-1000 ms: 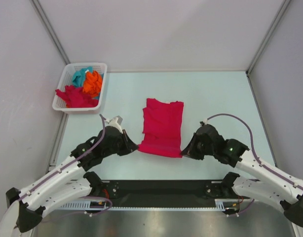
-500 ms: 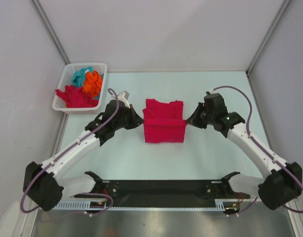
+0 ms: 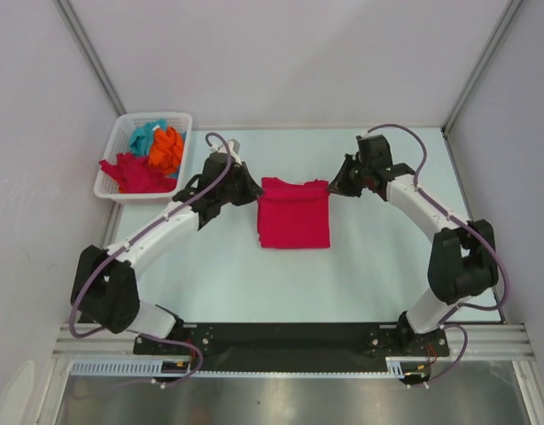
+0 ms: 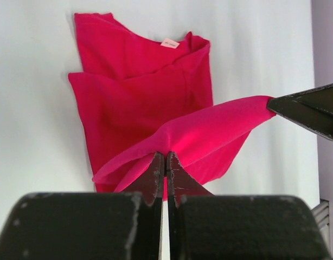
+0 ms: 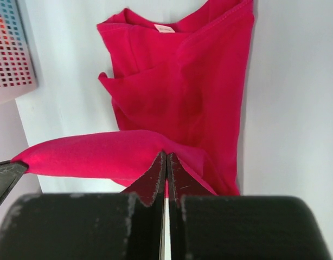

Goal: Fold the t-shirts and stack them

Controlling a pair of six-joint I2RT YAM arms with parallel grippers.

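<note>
One red shirt point(image 3: 294, 221) lies in the middle of the tabletop point(image 3: 387, 266), already narrowed to a strip with its sleeves tucked in. The left claw point(image 3: 252, 189) and right claw point(image 3: 335, 188) are each clamped tight on a corner of its hem. They hold that edge taut and raised over the collar end, where the white label point(image 4: 170, 43) shows. The crosswise fold looks nearly complete, but the hem is not yet laid down or let go. There is no stack yet. In the basket point(image 3: 185, 150) at the far left, more cloth sits crumpled: a crimson shirt point(image 3: 135, 173) spilling over the rim, an orange shirt point(image 3: 168, 149) and a teal shirt point(image 3: 144, 137). I judge most of the job is left.
</note>
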